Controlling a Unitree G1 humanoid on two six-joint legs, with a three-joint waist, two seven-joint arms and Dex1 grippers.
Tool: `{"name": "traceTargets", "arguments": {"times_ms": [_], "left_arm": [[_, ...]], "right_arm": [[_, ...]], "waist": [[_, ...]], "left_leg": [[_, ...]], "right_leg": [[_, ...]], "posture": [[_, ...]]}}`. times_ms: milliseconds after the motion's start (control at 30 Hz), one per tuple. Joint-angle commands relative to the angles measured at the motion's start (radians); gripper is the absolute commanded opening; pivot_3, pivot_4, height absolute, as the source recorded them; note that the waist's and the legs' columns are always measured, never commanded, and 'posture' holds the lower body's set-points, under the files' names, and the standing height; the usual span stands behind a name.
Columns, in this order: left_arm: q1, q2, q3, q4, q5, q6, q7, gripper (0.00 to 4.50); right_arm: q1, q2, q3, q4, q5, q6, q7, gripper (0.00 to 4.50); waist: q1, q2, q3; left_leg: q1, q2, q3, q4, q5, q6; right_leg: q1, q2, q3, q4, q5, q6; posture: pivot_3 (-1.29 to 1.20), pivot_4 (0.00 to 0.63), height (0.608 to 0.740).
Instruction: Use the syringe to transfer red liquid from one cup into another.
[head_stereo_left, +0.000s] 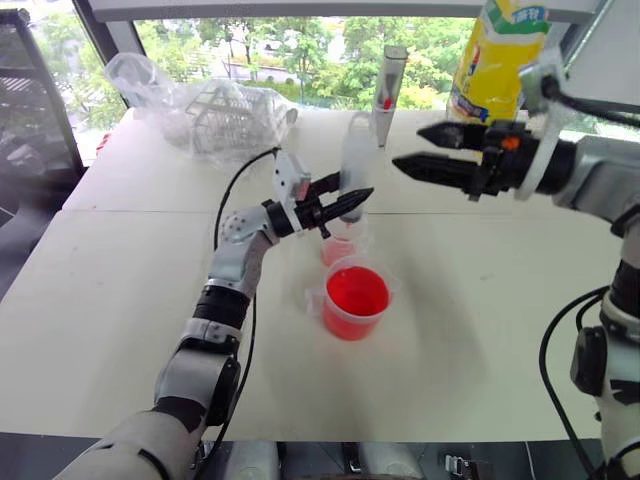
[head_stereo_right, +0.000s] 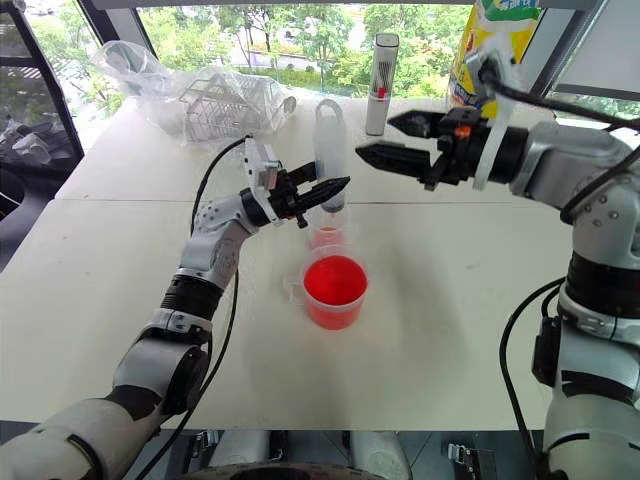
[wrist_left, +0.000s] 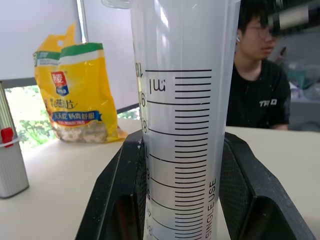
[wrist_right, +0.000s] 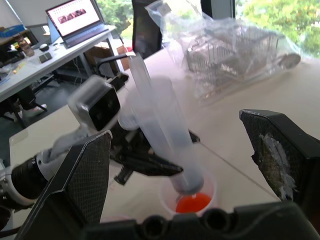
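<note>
Clear rigid plastic syringe, upright, tip above the smaller cup holding a little red liquid. Left pincer clamped across its barrel. Right pincer spread wide, empty, near the plunger top. Larger beaker, well filled with red, just beside the cup on the pale surface. Judged light, stiff and smooth, so slippery; grip the barrel middle and work the plunger ring.

A white table stands against wide windows that look out on green trees in daylight. A black chair sits at its far left corner, and a desk with an open laptop stands farther back.
</note>
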Motion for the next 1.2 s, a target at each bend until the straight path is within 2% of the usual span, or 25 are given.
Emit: {"name": "traceTargets", "arguments": {"times_ms": [33, 133, 300, 433, 567, 633, 767, 900, 1000, 1200], "left_arm": [[-0.008, 0.039, 0.038, -0.182, -0.083, 0.177, 0.064, 1.33], [-0.027, 0.091, 0.084, -0.304, -0.159, 0.399, 0.181, 1.33], [-0.092, 0.176, 0.180, -0.396, -0.256, 0.756, 0.408, 1.33], [-0.156, 0.225, 0.336, -0.386, -0.341, 1.267, 0.685, 1.33], [-0.187, 0.193, 0.443, -0.383, -0.309, 1.610, 0.816, 1.33], [-0.173, 0.179, 0.454, -0.377, -0.328, 1.636, 0.894, 1.33], [-0.075, 0.294, 0.251, -0.310, -0.650, 1.636, 1.038, 1.33], [0.010, 0.384, 0.126, -0.296, -0.874, 1.636, 1.202, 1.33], [0.065, 0.394, 0.084, -0.288, -0.983, 1.636, 1.326, 1.33], [0.101, 0.358, 0.101, -0.267, -1.095, 1.636, 1.523, 1.33]], "right_arm": [[0.008, 0.001, -0.063, -0.059, 0.045, 0.009, -0.043, 4.47], [0.034, 0.016, -0.081, -0.085, 0.072, 0.021, -0.079, 4.47], [0.069, 0.035, -0.095, -0.110, 0.108, 0.028, -0.125, 4.47], [0.087, 0.045, -0.090, -0.118, 0.131, 0.025, -0.148, 4.47], [0.095, 0.044, -0.077, -0.113, 0.137, 0.015, -0.155, 4.47], [0.096, 0.042, -0.076, -0.111, 0.142, 0.014, -0.157, 4.47], [0.104, 0.043, -0.069, -0.110, 0.150, 0.009, -0.162, 4.47], [0.116, 0.048, -0.064, -0.119, 0.159, 0.008, -0.172, 4.47], [0.125, 0.051, -0.070, -0.127, 0.170, 0.013, -0.186, 4.47], [0.142, 0.055, -0.078, -0.145, 0.194, 0.018, -0.218, 4.47]], "waist": [[-0.002, 0.000, 0.000], [-0.003, 0.000, 0.000], [-0.002, 0.000, 0.000], [-0.004, 0.000, 0.000], [-0.003, 0.000, 0.000], [0.001, 0.000, 0.000], [-0.004, 0.000, 0.000], [-0.003, 0.000, 0.000], [-0.002, 0.000, 0.000], [0.001, 0.000, 0.000]], "left_leg": [[0.000, 0.000, 0.000, 0.000, 0.000, 0.000], [0.001, 0.001, -0.001, 0.000, 0.000, 0.000], [0.001, 0.001, -0.001, 0.000, 0.000, 0.000], [0.001, 0.001, -0.001, 0.000, 0.000, 0.000], [0.001, 0.000, -0.001, 0.000, 0.000, -0.001], [0.001, 0.000, -0.002, 0.000, 0.001, -0.003], [0.002, 0.001, -0.002, -0.002, 0.004, -0.007], [0.002, 0.001, -0.002, -0.002, 0.005, -0.010], [0.003, 0.001, -0.002, -0.002, 0.005, -0.010], [0.003, -0.001, -0.002, -0.001, 0.005, -0.010]], "right_leg": [[0.000, 0.000, 0.000, 0.000, 0.000, 0.000], [0.000, 0.000, 0.000, 0.001, 0.000, 0.000], [0.000, 0.000, 0.000, 0.002, 0.000, 0.000], [0.000, 0.000, 0.000, 0.002, 0.000, 0.001], [0.000, 0.000, -0.001, 0.002, 0.000, 0.001], [0.000, 0.000, -0.001, 0.002, 0.000, 0.001], [0.000, -0.003, 0.000, 0.002, 0.000, 0.001], [0.000, -0.004, 0.000, 0.004, 0.000, 0.000], [0.000, -0.004, 0.000, 0.005, 0.000, 0.000], [0.000, -0.004, 0.000, 0.004, 0.000, 0.000]], "posture": [[0.00, 0.150, 0.740], [0.00, 0.150, 0.740], [0.00, 0.150, 0.740], [0.00, 0.150, 0.740], [0.00, 0.150, 0.740], [0.00, 0.150, 0.740], [0.00, 0.150, 0.740], [0.00, 0.150, 0.740], [0.00, 0.150, 0.740], [0.00, 0.150, 0.740]]}}
